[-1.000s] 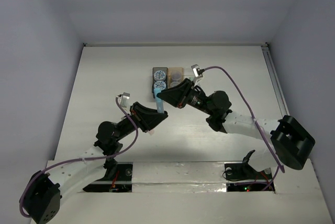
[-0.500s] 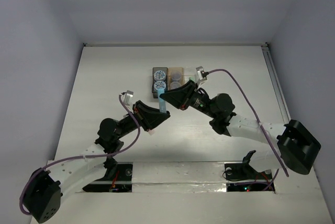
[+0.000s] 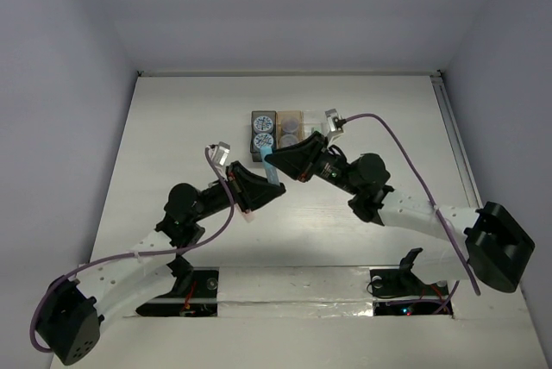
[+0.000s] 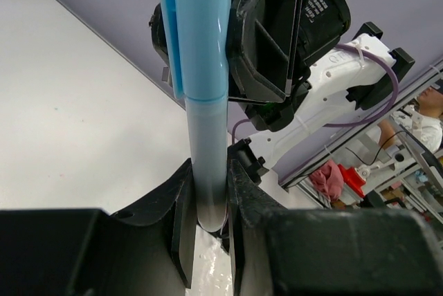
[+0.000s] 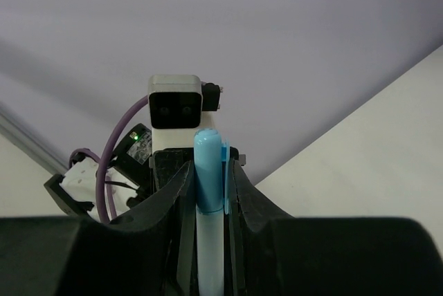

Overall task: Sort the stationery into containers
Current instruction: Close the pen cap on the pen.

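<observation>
A light blue pen with a clipped cap hangs above the table between my two grippers. My left gripper is shut on its pale barrel. My right gripper is shut on its cap end. The two grippers face each other tip to tip, just in front of the containers. The dark grey box holds two patterned discs. The tan box holds purple-grey discs. The clear box is mostly hidden behind the right arm.
The right gripper's body fills the upper left wrist view. The left wrist camera faces the right wrist view. Purple cables loop over both arms. White walls enclose the table.
Both arms have shifted a little to the right with the pen between them. The left gripper has come closer to the right gripper.
</observation>
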